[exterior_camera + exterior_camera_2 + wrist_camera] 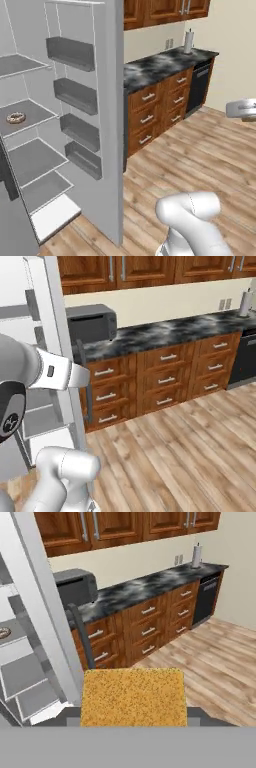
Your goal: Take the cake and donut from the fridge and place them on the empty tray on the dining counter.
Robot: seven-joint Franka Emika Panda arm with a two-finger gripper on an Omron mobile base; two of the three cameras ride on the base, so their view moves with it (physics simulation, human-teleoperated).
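The tan-brown, speckled square cake (133, 697) sits at the bottom centre of the hand view, between the gripper (133, 717)'s two dark finger tips, which are closed against its sides, so the cake is gripped.

The small ring donut (15, 118) with pale frosting and a brown rim lies on a grey middle shelf at the left edge of the left base view, inside the open silver-grey fridge (107, 125). Its door, seen edge-on, carries grey bins stacked one above another.

Beyond the fridge door, in the upper right of the left base view, a counter of black marble with grey veins (160, 65) tops brown wooden drawers with silver handles. A grey toaster oven (92, 322) stands on it at the upper left of the right base view, and a white paper-towel roll (188, 41) stands near its far end. A black dishwasher (199, 87) front sits beside the drawers. The floor is light wood planks (190, 456).

No writing can be read on anything.
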